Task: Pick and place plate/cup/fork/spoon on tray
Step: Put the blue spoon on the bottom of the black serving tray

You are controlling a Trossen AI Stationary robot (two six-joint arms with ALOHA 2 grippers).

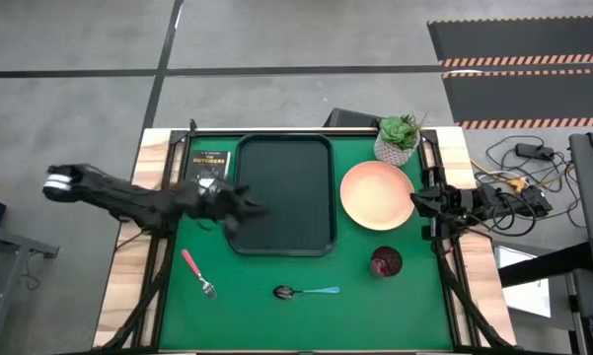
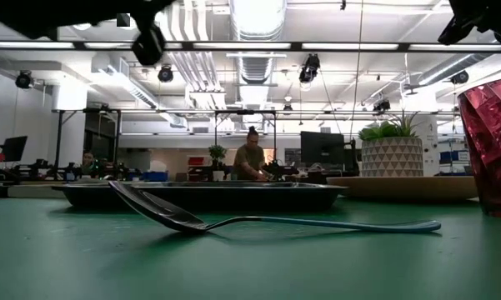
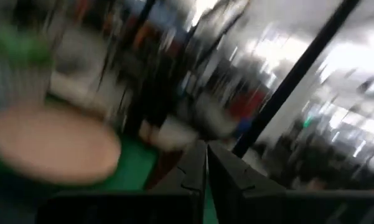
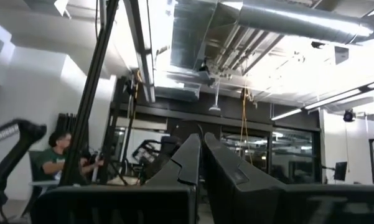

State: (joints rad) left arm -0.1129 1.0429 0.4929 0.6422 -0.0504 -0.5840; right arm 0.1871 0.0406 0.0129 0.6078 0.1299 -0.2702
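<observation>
A: Your left hand [image 1: 259, 210], pressed together, hangs over the tray's [image 1: 311, 158] left edge; fork [image 1: 197, 273] and spoon [image 1: 305, 291] lie nearer, untouched.

B: Right hand [image 1: 417, 202], also closed, sits beside the plate [image 1: 377, 195]; cup [image 1: 386, 262] just below.

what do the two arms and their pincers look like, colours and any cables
Both arms are dark, jointed and slim. The left arm has white markings near its elbow, and its pincer is black. The right pincer is black too, with a tangle of dark and yellow cables behind it. In each wrist view the fingers are flat, dark and angular.
</observation>
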